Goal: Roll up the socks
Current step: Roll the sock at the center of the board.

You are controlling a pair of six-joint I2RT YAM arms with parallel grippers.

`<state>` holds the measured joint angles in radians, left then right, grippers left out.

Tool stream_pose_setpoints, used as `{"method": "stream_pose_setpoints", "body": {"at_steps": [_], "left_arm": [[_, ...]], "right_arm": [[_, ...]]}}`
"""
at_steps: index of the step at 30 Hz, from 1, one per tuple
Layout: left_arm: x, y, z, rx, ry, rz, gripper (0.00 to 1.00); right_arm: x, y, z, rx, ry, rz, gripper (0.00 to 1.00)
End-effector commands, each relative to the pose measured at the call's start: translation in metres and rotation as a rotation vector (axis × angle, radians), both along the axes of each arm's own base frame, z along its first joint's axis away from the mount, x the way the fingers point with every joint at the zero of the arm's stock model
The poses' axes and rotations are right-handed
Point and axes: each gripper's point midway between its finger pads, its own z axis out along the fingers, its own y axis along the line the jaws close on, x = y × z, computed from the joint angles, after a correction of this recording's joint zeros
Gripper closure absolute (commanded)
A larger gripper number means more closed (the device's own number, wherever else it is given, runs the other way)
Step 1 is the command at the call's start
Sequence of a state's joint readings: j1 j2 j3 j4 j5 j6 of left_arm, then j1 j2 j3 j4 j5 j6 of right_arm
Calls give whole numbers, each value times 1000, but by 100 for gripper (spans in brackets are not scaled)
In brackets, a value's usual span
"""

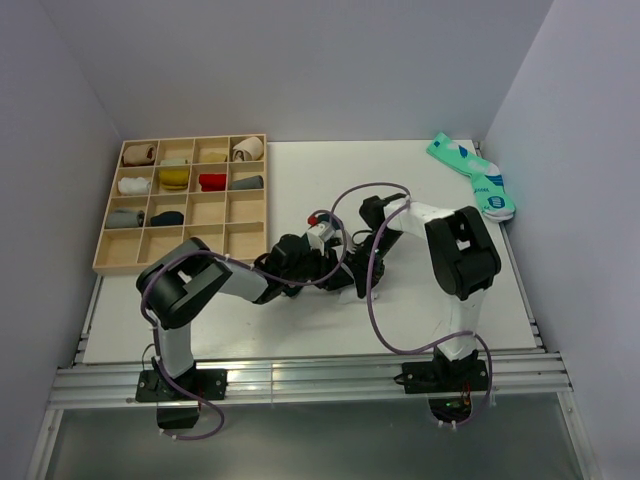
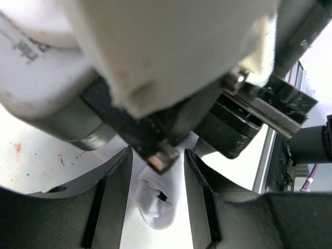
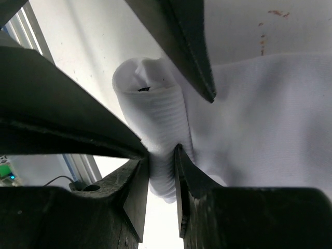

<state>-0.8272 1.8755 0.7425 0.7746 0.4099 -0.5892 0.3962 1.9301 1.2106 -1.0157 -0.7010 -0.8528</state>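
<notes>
The two arms reach in and meet over the middle of the white table, so from above their black wrists hide nearly everything beneath them. The wrist cameras show more. The white ribbed sock lies on the table there, one end wound into a tight tube and the rest spread flat and smooth to one side of it.

The right gripper is clamped across that tube, its two dark fingers pinching the ribbed cloth near the tube's lower end. The left gripper has its jaws standing apart, one on either side of the same white roll. The roll shows in the gap between the fingers; they seem not to press it, though part of the right gripper fills much of that view and I can't be sure.

Well to the left sits a pale wooden tray divided into square compartments, several holding rolled socks, among them a yellow one and a red one. A mint-green pair of socks with blue-and-white marks lies at the far right corner of the table.
</notes>
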Motion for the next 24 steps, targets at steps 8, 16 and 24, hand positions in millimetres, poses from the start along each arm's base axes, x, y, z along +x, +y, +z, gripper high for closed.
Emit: {"method": "stream_pose_setpoints", "body": {"at_steps": [8, 16, 24], "left_arm": [[-30, -7, -4, -27, 0, -141, 50], [-34, 0, -13, -14, 8, -130, 47], [-39, 2, -13, -43, 11, -133, 46]], "right_arm": [[8, -10, -25, -90, -26, 45, 87], [8, -9, -26, -98, -18, 36, 87], [11, -9, -26, -105, -14, 28, 87]]}}
